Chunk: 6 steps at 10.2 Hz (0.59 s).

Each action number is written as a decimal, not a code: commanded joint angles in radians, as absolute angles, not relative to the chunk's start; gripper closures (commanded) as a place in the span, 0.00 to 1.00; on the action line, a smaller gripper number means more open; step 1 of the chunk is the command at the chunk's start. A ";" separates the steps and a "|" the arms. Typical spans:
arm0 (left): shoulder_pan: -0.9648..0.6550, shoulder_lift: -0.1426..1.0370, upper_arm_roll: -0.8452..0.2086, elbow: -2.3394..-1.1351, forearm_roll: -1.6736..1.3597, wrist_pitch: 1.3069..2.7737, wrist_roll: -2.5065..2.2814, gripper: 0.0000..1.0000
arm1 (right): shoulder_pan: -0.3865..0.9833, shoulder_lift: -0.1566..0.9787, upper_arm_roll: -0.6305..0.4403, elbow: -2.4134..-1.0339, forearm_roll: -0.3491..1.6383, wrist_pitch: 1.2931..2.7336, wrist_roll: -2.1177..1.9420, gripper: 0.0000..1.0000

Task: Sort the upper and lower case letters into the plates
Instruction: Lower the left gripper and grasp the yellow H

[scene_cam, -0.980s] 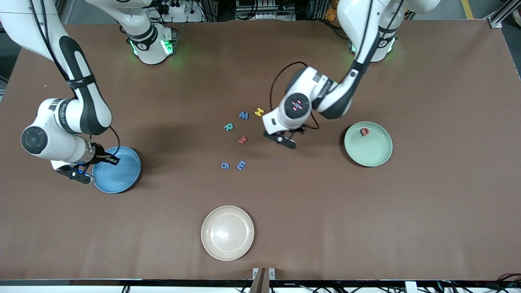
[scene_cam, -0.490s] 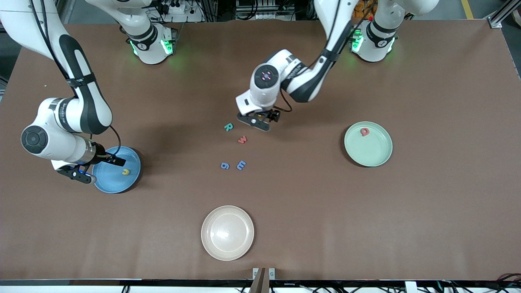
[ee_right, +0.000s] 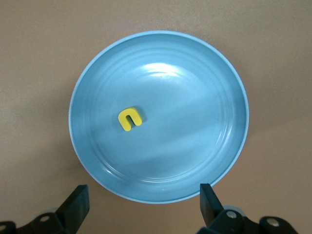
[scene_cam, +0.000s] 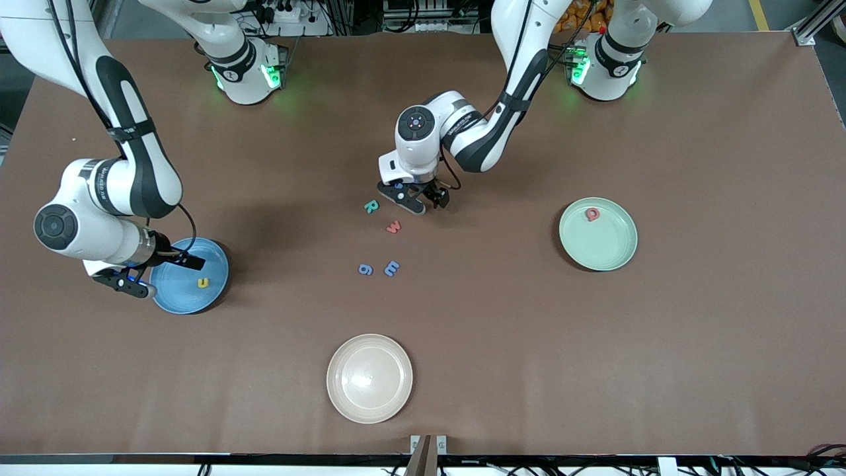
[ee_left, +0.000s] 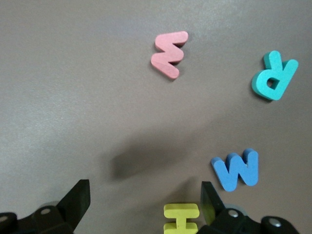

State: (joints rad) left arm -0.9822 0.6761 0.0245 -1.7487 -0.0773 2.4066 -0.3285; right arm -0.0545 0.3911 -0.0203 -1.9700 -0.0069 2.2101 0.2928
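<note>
- Letters lie mid-table under the left gripper (scene_cam: 418, 200), its fingers wide: yellow H (ee_left: 181, 218), blue W (ee_left: 237, 169), teal R (scene_cam: 371, 207), red w (scene_cam: 394, 227).
- Right gripper (scene_cam: 160, 271), spread wide and empty, hangs over the blue plate (scene_cam: 213, 295) holding yellow u (scene_cam: 203, 283).
- A red letter (scene_cam: 592, 213) lies in the green plate (scene_cam: 611, 261).

A robotics laboratory. Two white arms stand bolted along one edge of a large table (scene_cam: 694, 317) covered in plain brown matting, their bases (scene_cam: 246, 73) lit by green status lights. Aluminium framing (scene_cam: 816, 23), a power strip (scene_cam: 285, 12) and bundled cables (scene_cam: 456, 20) fill the space past the table's edge, and a yellow floor marking (scene_cam: 758, 13) runs alongside. A small bracket (scene_cam: 427, 444) is fixed at the table's camera-side edge.
</note>
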 commanded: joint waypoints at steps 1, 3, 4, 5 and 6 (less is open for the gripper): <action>-0.997 0.672 0.031 -1.762 -0.052 2.405 -0.334 0.00 | -0.060 0.371 -0.014 -1.979 -0.023 2.198 0.295 0.00; -1.003 0.664 0.015 -1.793 -0.052 2.393 -0.336 0.00 | -0.060 0.371 -0.014 -1.980 -0.023 2.198 0.295 0.00; -1.002 0.666 0.014 -1.801 -0.052 2.393 -0.336 0.00 | -0.060 0.373 -0.014 -1.979 -0.023 2.198 0.295 0.00; -1.003 0.666 0.006 -1.802 -0.054 2.393 -0.339 0.00 | -0.060 0.373 -0.014 -1.980 -0.023 2.198 0.295 0.00; -1.002 0.664 0.005 -1.802 -0.057 2.393 -0.347 0.03 | -0.060 0.373 -0.014 -1.980 -0.023 2.198 0.295 0.00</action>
